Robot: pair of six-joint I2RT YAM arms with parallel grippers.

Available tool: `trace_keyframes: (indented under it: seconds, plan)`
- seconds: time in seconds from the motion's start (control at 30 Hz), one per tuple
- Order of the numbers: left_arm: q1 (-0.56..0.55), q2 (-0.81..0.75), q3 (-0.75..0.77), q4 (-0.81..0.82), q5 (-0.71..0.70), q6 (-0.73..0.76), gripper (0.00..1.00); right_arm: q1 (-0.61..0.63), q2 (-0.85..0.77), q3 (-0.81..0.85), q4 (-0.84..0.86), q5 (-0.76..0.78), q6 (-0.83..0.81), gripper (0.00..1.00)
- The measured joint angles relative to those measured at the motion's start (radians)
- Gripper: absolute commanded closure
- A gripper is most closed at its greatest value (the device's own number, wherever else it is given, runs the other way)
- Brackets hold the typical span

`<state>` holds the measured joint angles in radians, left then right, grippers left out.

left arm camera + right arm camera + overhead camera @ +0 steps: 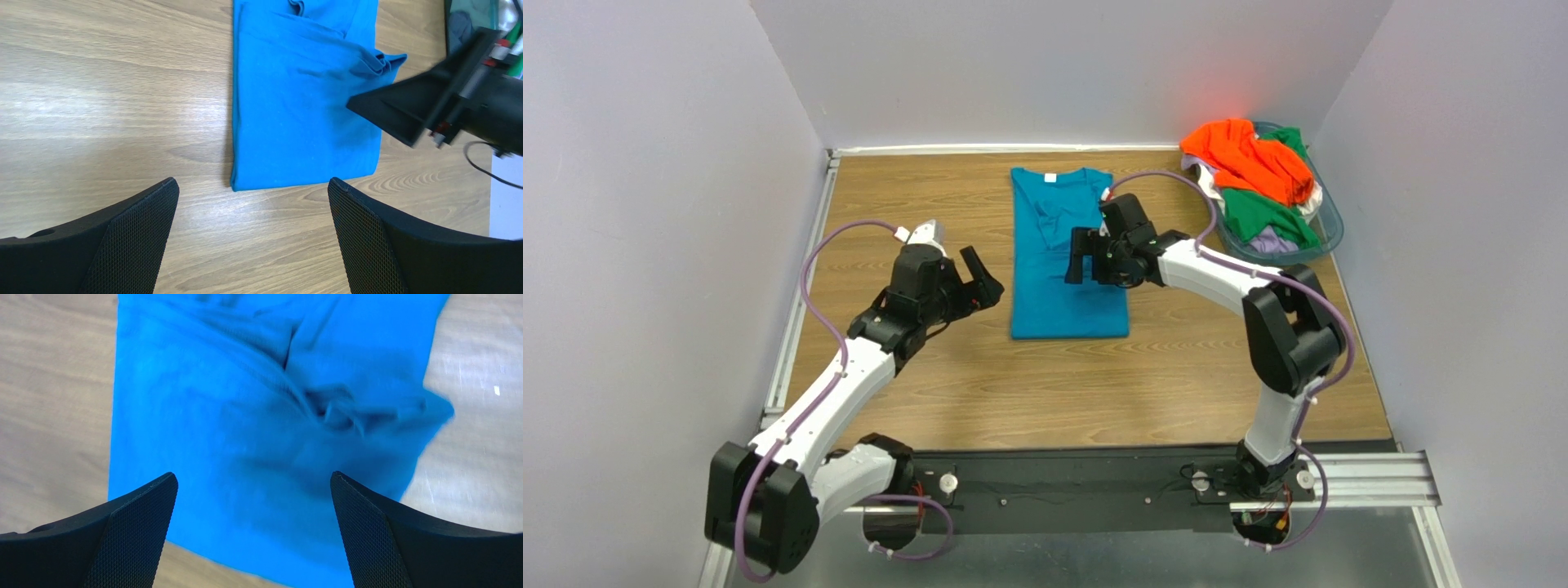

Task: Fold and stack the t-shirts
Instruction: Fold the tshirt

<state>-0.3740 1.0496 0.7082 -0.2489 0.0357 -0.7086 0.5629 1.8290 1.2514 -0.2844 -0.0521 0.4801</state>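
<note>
A teal-blue t-shirt lies on the wooden table, folded lengthwise into a narrow strip, its white neck label at the far end. My right gripper hovers open and empty over the strip's middle; in the right wrist view the shirt fills the frame with a bunched sleeve fold at the right. My left gripper is open and empty just left of the shirt; in the left wrist view the shirt's near corner lies ahead of the fingers. Orange, green and pale shirts are heaped in the basket.
A clear bluish plastic basket stands at the back right corner against the wall. White walls close in the table on the left, far and right sides. A black rail runs along the near edge.
</note>
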Motion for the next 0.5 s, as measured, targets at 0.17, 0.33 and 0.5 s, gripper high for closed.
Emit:
trace_keyframes:
  seconds: [0.17,0.33,0.5]
  plan:
    - [0.0,-0.064,0.0,-0.05,-0.049,-0.003,0.02,0.0,0.092,0.075,0.016,0.01,-0.01,0.0]
    - [0.0,-0.131,-0.008,-0.082,-0.087,-0.007,0.02,0.0,0.172,0.159,0.027,0.051,-0.011,0.0]
    - [0.0,-0.153,-0.034,-0.092,-0.094,-0.014,0.02,-0.003,0.214,0.22,0.029,0.112,-0.011,0.0]
